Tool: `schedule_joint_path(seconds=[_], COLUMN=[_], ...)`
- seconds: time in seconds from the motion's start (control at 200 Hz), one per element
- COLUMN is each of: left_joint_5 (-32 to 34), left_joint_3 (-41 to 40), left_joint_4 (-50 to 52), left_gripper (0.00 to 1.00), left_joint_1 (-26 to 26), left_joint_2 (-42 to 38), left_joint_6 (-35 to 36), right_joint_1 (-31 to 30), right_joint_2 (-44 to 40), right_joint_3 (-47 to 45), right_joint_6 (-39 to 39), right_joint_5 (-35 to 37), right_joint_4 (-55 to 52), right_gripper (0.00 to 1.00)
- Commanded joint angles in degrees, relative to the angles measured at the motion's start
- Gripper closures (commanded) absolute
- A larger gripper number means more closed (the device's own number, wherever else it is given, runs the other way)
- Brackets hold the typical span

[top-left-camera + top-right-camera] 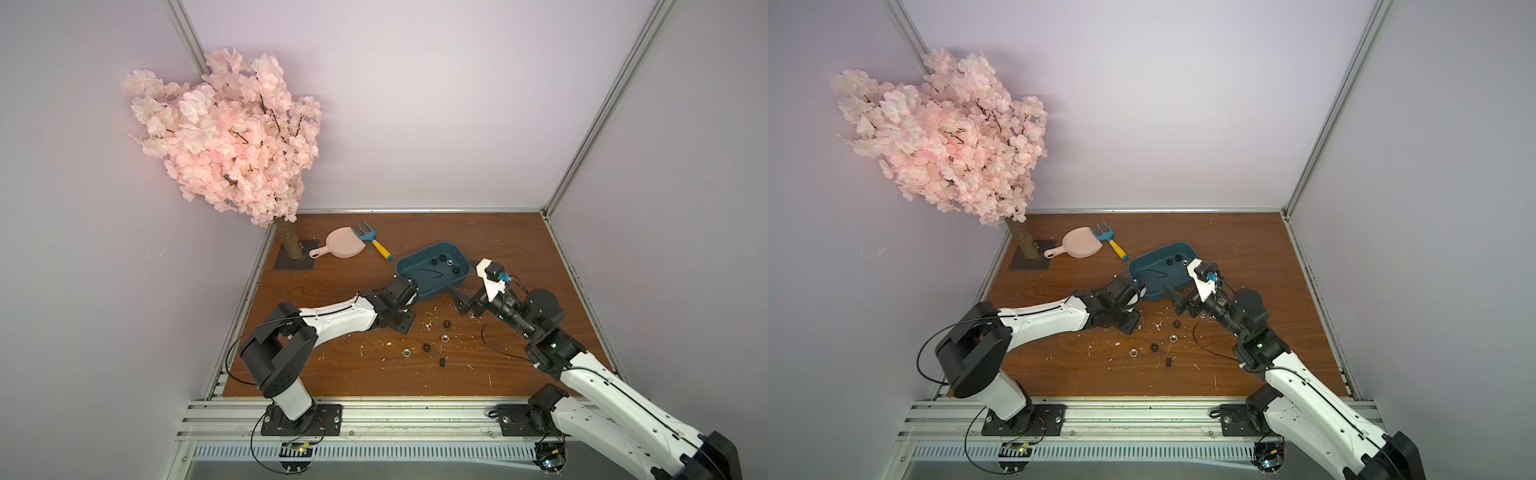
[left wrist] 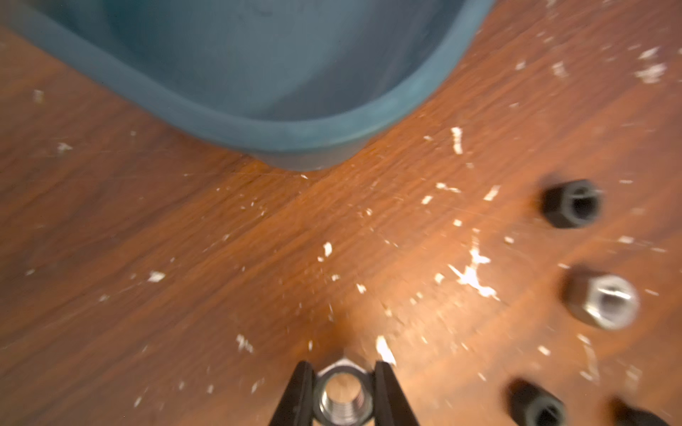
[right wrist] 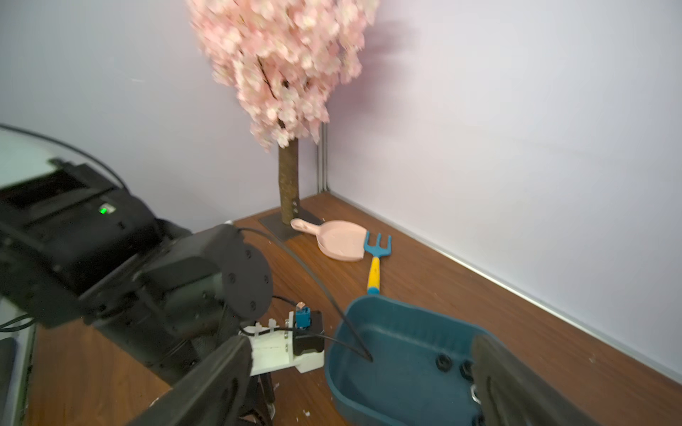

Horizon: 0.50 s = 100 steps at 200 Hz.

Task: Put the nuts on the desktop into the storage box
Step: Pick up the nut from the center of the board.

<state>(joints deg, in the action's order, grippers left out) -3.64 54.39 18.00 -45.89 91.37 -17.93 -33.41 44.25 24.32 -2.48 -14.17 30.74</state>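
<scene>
- The left gripper [image 2: 343, 366] is clamped on a silver nut [image 2: 341, 398], pinching it across its flats with the bore facing up at the wrist camera.
- That nut sits just short of the storage box [image 2: 295, 134], off its rounded near corner. The box lies straight ahead of the fingertips, so the coming move looks like a lift and a short forward reach over the rim.
- The wrist view is blurred, so I cannot tell whether the nut is clear of the desktop [image 2: 147, 239].
- The right gripper [image 3: 361, 383] is spread wide and holds nothing, at the box's near edge. It should stay clear of the rim.
- Five loose nuts [image 1: 444, 338] lie on the robot's side of the box, and at least four boxed nuts [image 1: 441, 257] rest inside.
</scene>
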Motion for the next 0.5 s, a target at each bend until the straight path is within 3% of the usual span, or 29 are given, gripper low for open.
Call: schedule_joint_path(seconds=[0.0,0.245,0.495], left_joint_5=[-7.1,-28.4,-47.3], left_joint_3=[2.6,1.8,-4.1], left_joint_4=[3.6,-5.2,-32.1], left_gripper=[0.80,0.82,0.82], left_joint_1=[1.3,10.1,14.4], left_joint_2=[-5.8,-17.9,-24.3], left_joint_6=[-1.1,-7.5,-24.6], right_joint_1=[-0.2,-1.5,-9.7], right_joint_2=[-2.2,2.3,11.2], right_joint_3=[-6.1,-9.1,-7.6], right_joint_6=[-2.5,-6.1,-11.2], right_joint_5=[-6.9,-13.7,-11.2], right_joint_4=[22.6,29.7,34.9], right_gripper=[0.01,0.02,0.06])
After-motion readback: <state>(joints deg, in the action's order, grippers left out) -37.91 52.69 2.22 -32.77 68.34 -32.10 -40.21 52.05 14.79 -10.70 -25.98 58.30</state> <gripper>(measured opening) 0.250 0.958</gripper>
